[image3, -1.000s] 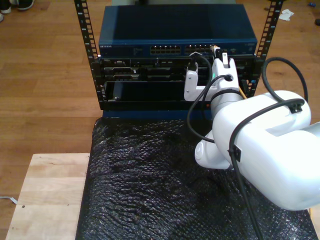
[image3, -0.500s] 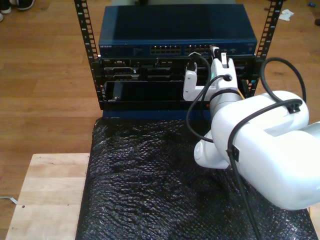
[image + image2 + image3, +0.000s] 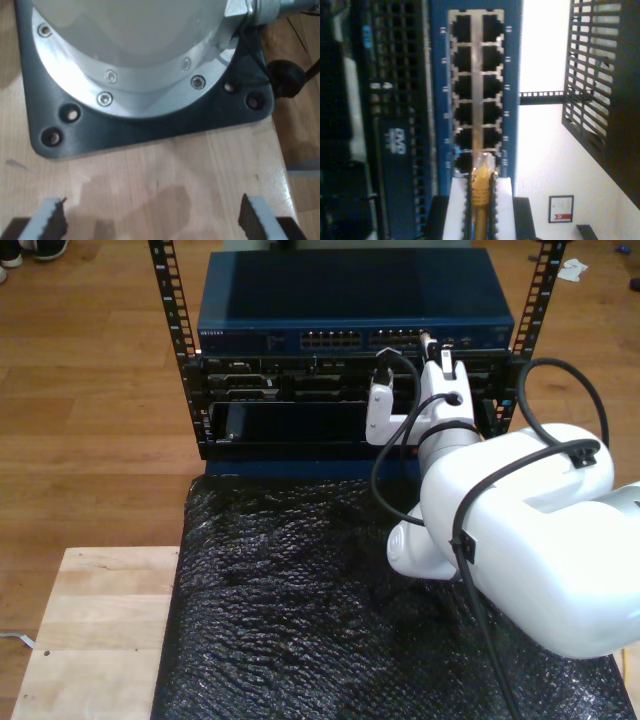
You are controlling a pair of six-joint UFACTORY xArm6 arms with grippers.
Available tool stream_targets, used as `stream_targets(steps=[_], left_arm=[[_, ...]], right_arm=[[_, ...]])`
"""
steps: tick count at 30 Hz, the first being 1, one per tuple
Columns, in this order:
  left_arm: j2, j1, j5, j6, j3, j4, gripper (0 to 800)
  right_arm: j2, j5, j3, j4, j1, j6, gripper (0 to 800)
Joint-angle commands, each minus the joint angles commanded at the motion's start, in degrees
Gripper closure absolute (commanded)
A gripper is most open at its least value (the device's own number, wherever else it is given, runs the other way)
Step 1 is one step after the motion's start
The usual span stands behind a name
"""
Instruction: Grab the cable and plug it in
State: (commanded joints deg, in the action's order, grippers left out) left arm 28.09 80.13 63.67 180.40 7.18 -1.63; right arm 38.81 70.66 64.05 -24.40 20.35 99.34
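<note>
My second tool (image 3: 479,200) grips the cable (image 3: 480,192) — plug tip at the blue switch (image 3: 479,95) ports — my first tool (image 3: 150,220) gapes, holding nothing.

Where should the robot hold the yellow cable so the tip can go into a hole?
Just behind the clear plug. My second hand is already shut on the cable there, one finger on each flat side, coming from behind so the tip points straight at the ports on the blue switch. The short free tip probably stays stiff, and the cable's long tail trails back out of the way.
</note>
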Motion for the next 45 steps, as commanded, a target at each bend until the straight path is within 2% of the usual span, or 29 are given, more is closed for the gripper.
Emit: stream_targets(steps=[45], left_arm=[[0.0, 0.0, 0.0, -0.1, 0.0, 0.0, 0]], right_arm=[[0.3, -2.2, 1.3, 0.0, 0.6, 0.2, 800]])
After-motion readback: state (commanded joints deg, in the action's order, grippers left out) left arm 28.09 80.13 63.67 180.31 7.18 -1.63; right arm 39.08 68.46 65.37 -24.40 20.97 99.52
